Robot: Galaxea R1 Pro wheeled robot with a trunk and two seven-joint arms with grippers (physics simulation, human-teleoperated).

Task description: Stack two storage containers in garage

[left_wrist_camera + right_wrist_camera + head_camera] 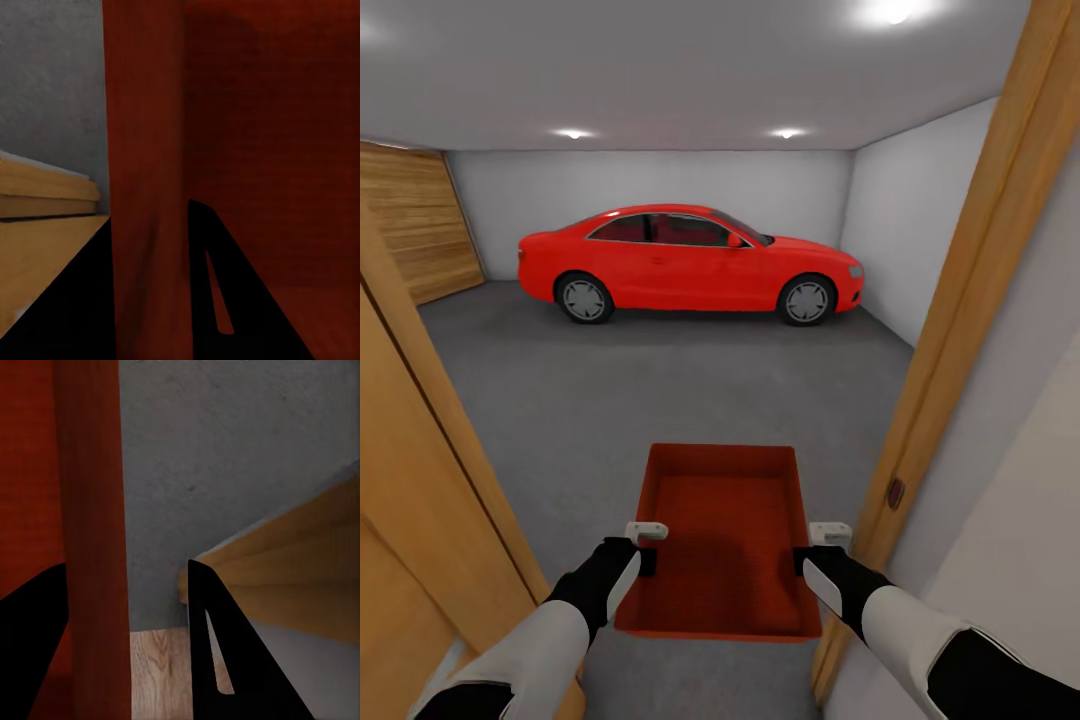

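As the robot stands in a wooden door frame point(970, 300) facing the garage, the head view shows the orange-red rectangular plastic bin point(722, 535) carried between both arms, its long axis pointing ahead toward the far red coupe car point(690, 262), above the dark grey concrete floor point(660, 390); the left gripper point(645, 545) clamps its left wall, the right gripper point(822, 548) its right wall. In the left wrist view, black fingers point(225, 300) straddle the bin's wall point(146, 187). In the right wrist view, fingers point(217, 660) likewise straddle the opposite wall point(90, 547), with concrete just beyond the light wood planks point(157, 667).
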